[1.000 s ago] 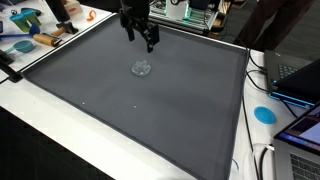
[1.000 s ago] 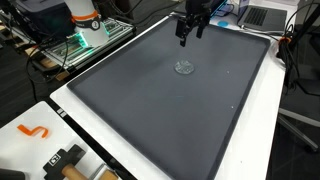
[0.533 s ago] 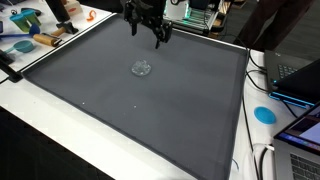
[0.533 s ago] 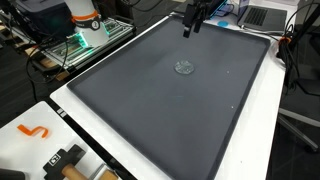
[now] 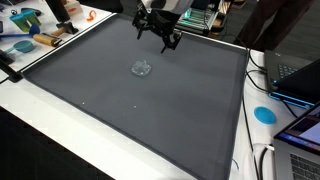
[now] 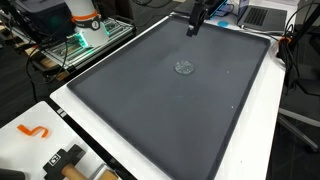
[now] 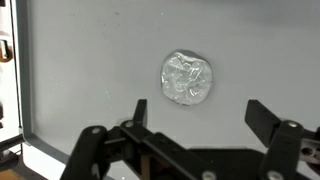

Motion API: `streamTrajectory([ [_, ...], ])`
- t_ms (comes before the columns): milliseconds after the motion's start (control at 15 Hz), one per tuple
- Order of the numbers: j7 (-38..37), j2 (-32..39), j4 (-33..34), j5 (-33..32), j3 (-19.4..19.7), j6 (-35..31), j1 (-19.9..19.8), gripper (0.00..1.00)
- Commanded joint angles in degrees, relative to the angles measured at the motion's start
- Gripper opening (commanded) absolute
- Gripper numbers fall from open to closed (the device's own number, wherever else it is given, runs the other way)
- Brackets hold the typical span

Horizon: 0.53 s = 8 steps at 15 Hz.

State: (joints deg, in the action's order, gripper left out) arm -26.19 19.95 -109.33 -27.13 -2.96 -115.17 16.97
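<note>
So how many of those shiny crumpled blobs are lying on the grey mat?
1. The crumpled blob lies alone on the grey mat, near the open gripper, which hangs clear of it. Nothing seems to hide another.

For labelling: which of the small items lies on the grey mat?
The crumpled shiny wad, alone on the grey mat; the blue disc and orange hook rest off it, on white tabletop.

Even bright indoor light — shadows soft, faint; glints on crumpled clear wad (image 7: 186,78) — exterior views coarse
</note>
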Motion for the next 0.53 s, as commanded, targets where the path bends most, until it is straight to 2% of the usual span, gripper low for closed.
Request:
streamTrajectory([
  [0, -2.53, 2.99, 1.95, -3.88, -0.10, 2.70, 1.93, 1.00],
  [467, -5.71, 5.19, 2.29, -5.10, -0.02, 2.44, 4.17, 1.00],
])
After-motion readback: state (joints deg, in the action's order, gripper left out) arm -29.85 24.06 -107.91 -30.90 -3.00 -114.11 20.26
